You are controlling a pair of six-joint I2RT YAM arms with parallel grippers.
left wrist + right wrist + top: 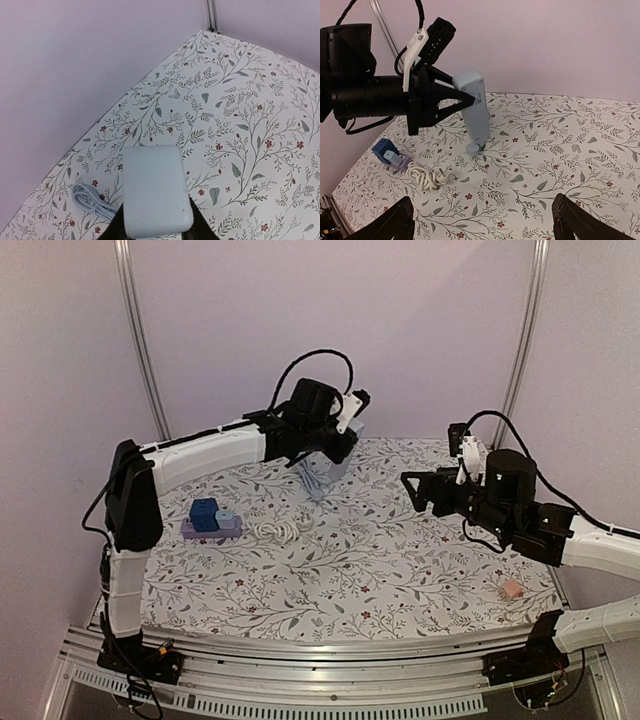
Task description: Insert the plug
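My left gripper [335, 453] is shut on a pale grey-blue power strip [322, 478], holding it upright and tilted with its lower end above the table at the back middle. In the left wrist view the strip [154, 190] fills the space between my fingers [197, 225], with its own bundled cord [90, 199] beside it. A white coiled cable with a plug [280, 529] lies on the table in front of the strip; it also shows in the right wrist view [427, 176]. My right gripper [415, 490] is open and empty above the table's right side, facing the strip [476, 112].
A blue block [205, 513] stands on a lilac base [190, 532] at the left, next to the coiled cable. A small pink object [511, 589] lies near the front right. The floral cloth [400, 560] covers the table; walls close the back and sides.
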